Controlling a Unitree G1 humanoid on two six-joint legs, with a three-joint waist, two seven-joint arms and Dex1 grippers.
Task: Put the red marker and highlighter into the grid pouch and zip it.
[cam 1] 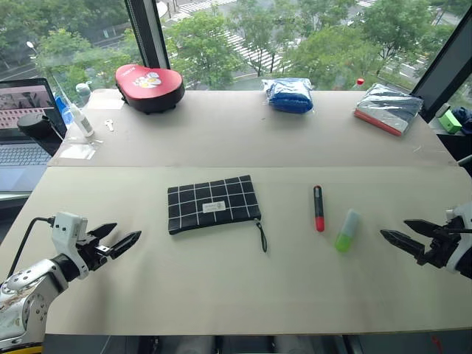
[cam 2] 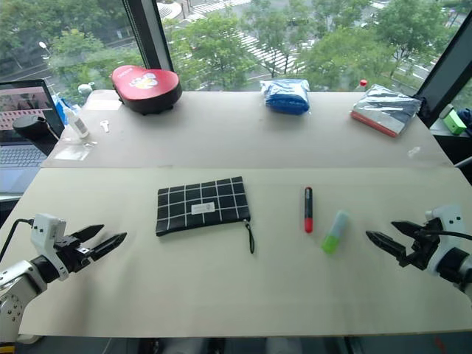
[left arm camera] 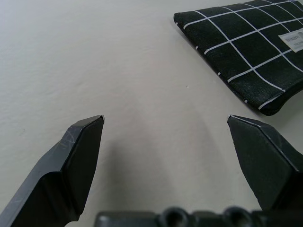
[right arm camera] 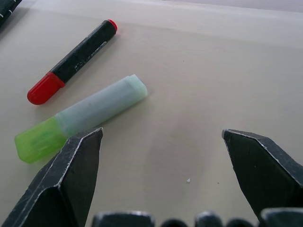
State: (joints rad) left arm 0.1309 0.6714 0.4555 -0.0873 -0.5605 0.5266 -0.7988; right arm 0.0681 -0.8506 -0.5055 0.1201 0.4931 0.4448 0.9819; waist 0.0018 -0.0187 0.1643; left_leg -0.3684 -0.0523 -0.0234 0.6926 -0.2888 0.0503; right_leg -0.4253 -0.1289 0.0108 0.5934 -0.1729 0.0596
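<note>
Down at the near corners, the left tool (cam 1: 122, 239) and right tool (cam 1: 394, 234) both hover wide apart and empty over the table (cam 1: 221, 287), with bare surface in front of each. The highlighter (cam 1: 346, 230) sits near the right tool's tips, the red marker (cam 1: 318, 208) just beside it, and the grid pouch (cam 1: 212, 203) lies flat mid-table, closer to the left tool but apart. Further back near the window edge are a red case (cam 1: 150, 87), a blue bundle (cam 1: 288, 95) and a wrapped packet (cam 1: 386, 108).

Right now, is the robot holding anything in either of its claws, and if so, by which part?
Nothing is held. The left gripper and right gripper are both open and empty; marker, highlighter and pouch lie on the table.
</note>
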